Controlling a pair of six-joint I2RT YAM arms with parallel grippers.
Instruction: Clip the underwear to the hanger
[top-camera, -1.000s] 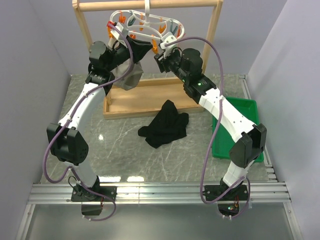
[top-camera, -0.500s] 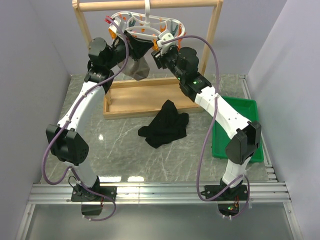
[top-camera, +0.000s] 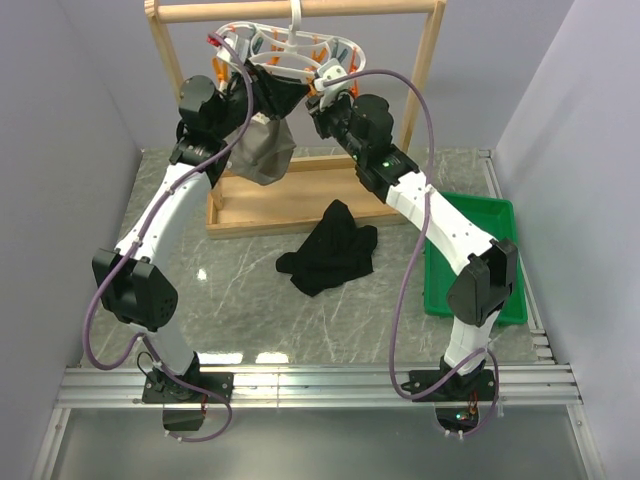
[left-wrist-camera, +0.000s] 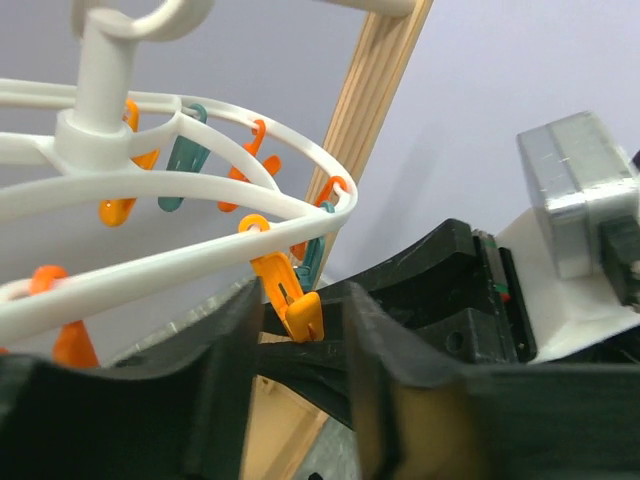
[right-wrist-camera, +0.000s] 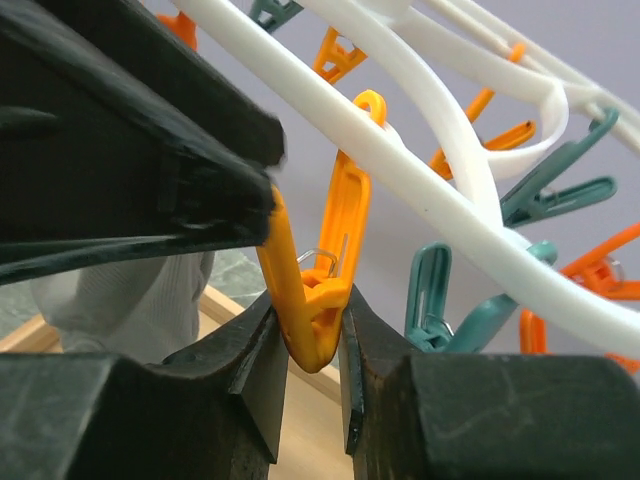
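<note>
The hanger (top-camera: 290, 50) is a white oval frame with orange and teal pegs, hung from the rack's top bar. The black underwear (top-camera: 330, 250) lies crumpled on the table, away from both grippers. My right gripper (top-camera: 318, 100) (right-wrist-camera: 310, 340) is shut on the lower end of an orange peg (right-wrist-camera: 315, 300) that hangs from the hanger frame (right-wrist-camera: 400, 170). My left gripper (top-camera: 252, 85) (left-wrist-camera: 300, 340) is open. Between its jaws I see an orange peg tip (left-wrist-camera: 298, 310) and the right gripper's black fingers, under the frame (left-wrist-camera: 150, 262).
A grey-beige garment (top-camera: 262, 150), dark along its top, hangs below the left gripper. The tall wooden rack (top-camera: 430, 60) stands on a wooden base (top-camera: 290, 200). A green tray (top-camera: 480, 260) sits at the right by the right arm.
My right jaws have closed on the orange peg. The left jaws have widened. The grey-beige garment now hangs lower and more spread out. The black underwear has not moved.
</note>
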